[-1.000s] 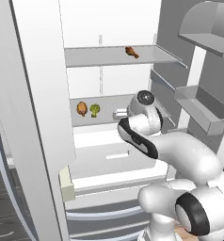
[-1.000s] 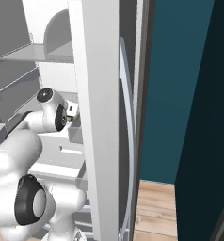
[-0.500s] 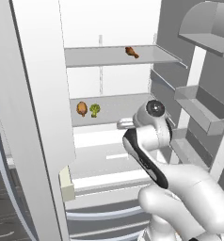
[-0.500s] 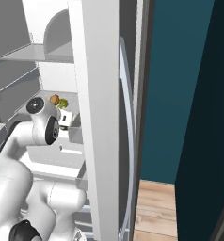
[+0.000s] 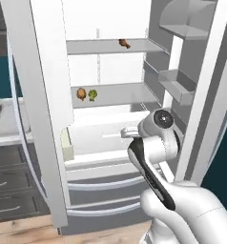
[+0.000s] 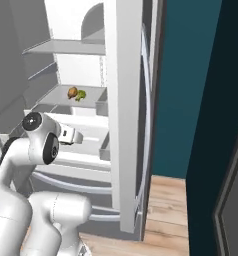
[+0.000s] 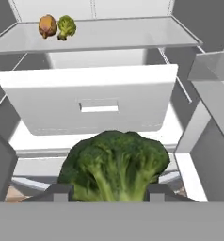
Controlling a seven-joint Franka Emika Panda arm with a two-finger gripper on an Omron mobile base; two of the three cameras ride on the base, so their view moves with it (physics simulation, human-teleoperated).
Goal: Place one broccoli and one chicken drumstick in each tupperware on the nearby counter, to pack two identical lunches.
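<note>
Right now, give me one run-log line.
gripper: shut on broccoli | fridge: open | shelf: drumstick, second broccoli

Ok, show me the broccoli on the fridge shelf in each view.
Left base view: broccoli on the middle shelf, left of centre.
Right base view: broccoli upper left, same shelf.
Hand view: broccoli near the top left corner.
Shared landmark: brown food piece just to its left in all three.
</note>
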